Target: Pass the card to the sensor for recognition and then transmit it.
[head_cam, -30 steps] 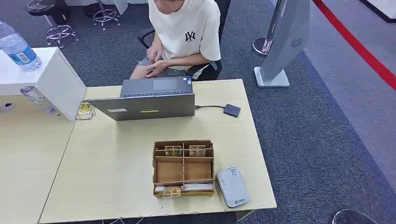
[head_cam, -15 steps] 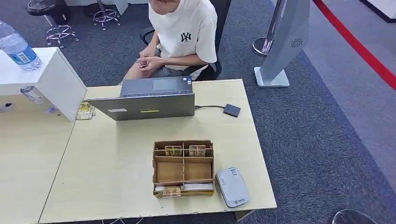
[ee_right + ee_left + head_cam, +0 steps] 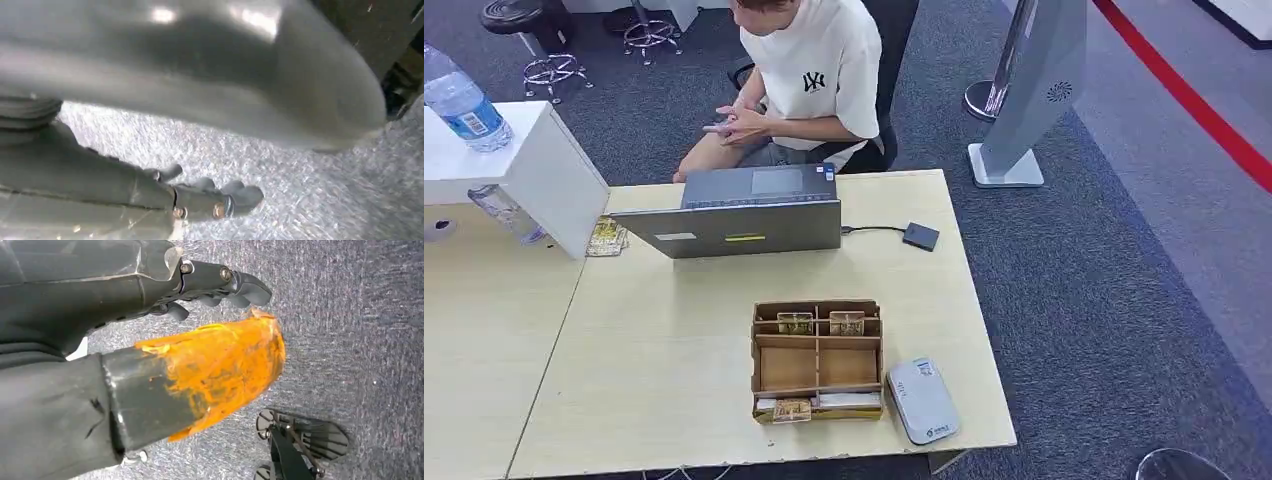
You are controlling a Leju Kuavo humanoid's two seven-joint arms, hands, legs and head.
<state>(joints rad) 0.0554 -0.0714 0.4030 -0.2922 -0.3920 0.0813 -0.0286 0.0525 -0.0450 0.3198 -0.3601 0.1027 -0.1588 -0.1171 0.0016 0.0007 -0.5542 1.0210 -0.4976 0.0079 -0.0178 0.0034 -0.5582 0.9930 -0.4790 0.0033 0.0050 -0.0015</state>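
**Card tray and reader are waiting on the table; both robot hands are hanging over carpet**

A brown compartment tray is sitting near the front of a pale wooden table. Two cards are standing side by side in the tray's far row, and one more card is lying in its near strip, so three are showing. One grey card sensor is lying just beside the tray on its right, likely so that a card can be carried across easily. Beyond the tray, one open laptop is facing a seated person.

The left hand is hanging above grey carpet, fingers loosely spread, holding nothing. The right hand is hanging likewise, fingers apart and empty.
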